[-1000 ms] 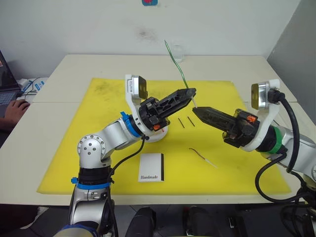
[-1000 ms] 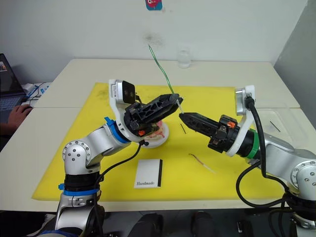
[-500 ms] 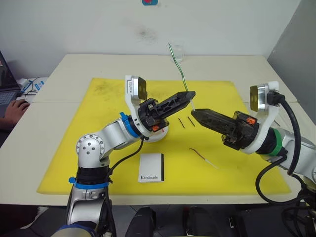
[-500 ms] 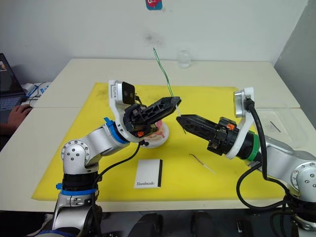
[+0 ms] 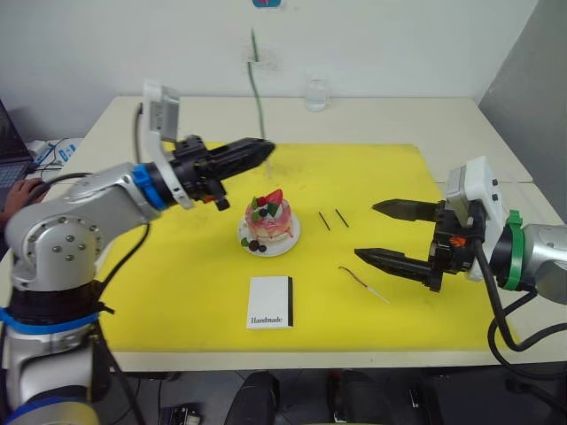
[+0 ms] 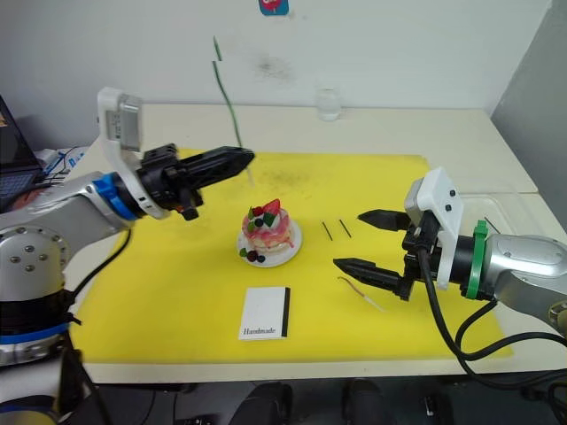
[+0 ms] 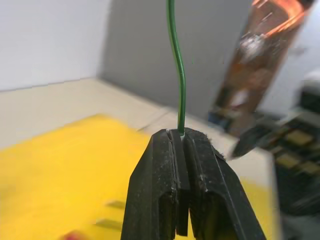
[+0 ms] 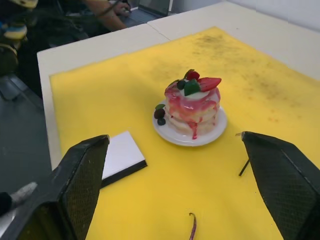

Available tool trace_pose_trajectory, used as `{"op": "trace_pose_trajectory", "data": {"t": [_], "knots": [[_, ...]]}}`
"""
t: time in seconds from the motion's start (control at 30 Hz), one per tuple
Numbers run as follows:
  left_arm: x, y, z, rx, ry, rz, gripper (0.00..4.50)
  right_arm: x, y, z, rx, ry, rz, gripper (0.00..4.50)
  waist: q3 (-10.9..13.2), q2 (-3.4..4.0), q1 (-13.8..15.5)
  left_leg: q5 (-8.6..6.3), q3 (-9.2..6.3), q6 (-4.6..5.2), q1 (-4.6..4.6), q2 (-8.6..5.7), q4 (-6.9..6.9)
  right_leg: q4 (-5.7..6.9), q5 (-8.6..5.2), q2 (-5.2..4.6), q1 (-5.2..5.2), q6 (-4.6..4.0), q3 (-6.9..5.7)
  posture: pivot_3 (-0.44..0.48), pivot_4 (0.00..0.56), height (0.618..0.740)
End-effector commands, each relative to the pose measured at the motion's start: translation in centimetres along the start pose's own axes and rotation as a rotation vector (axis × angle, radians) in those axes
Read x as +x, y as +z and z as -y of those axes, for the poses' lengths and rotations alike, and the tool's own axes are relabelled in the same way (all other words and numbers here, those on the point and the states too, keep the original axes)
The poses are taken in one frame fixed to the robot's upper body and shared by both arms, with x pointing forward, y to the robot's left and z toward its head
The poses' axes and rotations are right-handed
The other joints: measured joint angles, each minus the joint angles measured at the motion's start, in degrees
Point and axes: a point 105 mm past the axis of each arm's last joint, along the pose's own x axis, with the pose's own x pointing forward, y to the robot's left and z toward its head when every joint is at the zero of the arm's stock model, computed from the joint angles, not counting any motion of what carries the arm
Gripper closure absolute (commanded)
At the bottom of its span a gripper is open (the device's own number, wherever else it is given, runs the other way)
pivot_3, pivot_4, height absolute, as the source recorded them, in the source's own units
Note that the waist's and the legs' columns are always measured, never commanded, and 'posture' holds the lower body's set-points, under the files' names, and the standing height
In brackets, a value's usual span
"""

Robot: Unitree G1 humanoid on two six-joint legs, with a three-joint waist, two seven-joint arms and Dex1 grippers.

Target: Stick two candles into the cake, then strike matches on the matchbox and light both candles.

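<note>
Pinching the green candle (image 5: 258, 88) upright in my left gripper (image 5: 262, 152) at the cake's (image 5: 268, 220) eleven o'clock, ready to plant; right gripper (image 5: 376, 232) waits spread wide at three

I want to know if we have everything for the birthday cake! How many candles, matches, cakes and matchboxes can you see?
Candles: 2, the green candle in the left gripper and the brown candle lying on the yellow mat
Matches: 3, the two matches lying side by side and the one in the clear tray
Cakes: 1, the cake on its plate
Matchboxes: 1, the matchbox
Total: 7
</note>
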Motion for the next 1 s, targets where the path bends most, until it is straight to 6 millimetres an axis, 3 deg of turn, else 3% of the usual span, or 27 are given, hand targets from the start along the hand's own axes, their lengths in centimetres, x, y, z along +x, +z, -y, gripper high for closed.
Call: {"op": "trace_pose_trajectory", "data": {"t": [0.03,0.17,0.37,1.0], "knots": [[-1.4,-1.1,-2.6,0.122,0.105,-0.02,4.5,0.8,0.9,-0.4,-0.125,0.034,0.033,0.02,0.0,0.02,0.0,0.0,-0.01,0.0,-0.02,0.0,0.0,-0.07,0.02,-0.16,0.01,0.01,-0.01,0.0,0.15,0.74],[-1.4,-3.1,-4.0,0.131,0.137,-0.012,4.5,1.8,1.0,-0.2,-0.154,0.049,0.039,0.02,0.0,0.03,0.1,0.0,-0.04,0.0,-0.12,0.01,-0.04,-0.36,0.13,-0.26,0.03,0.05,-0.04,0.0,0.15,0.74],[-0.5,-6.5,-4.1,0.068,0.081,-0.044,4.5,2.6,0.8,-0.4,-0.154,0.063,0.049,0.02,0.0,0.0,0.5,-0.06,-0.06,0.09,-0.25,-0.1,-0.02,-0.48,0.26,-0.4,0.01,-0.15,-0.08,0.0,0.15,0.74],[-0.4,-8.4,-4.2,0.04,0.076,-0.043,4.5,3.0,-0.2,-0.9,-0.147,0.057,0.027,0.02,0.0,0.0,0.0,-0.1,-0.07,0.18,-0.19,-0.1,0.04,-0.35,0.27,-0.4,0.02,-0.14,-0.12,0.0,0.15,0.74]]}}
